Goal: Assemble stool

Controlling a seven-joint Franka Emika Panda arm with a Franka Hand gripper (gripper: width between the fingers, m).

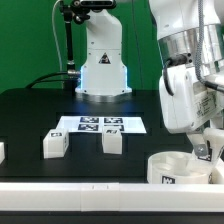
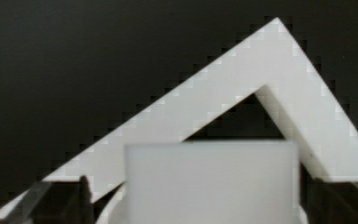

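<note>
Hangs at the rim of the stool seat [image 1: 162, 170], seemingly to reposition it; the tool [image 1: 203, 151] is mostly open; cannot tell whether it is moving.

You've got a glossy white arm [image 1: 186, 95] made of rounded shell segments, with a silver-grey band [image 1: 183, 45] at the joint above the wrist. The base [image 1: 103, 55] at the back is white too and tapered, with a pale blue lit ring [image 1: 103, 88] round its foot. A black cable [image 1: 214, 100] sits on the wrist's side toward the exterior view's left. The fingers [image 1: 203, 150] are dark. In the wrist view you only get their blurred dark tips.
</note>
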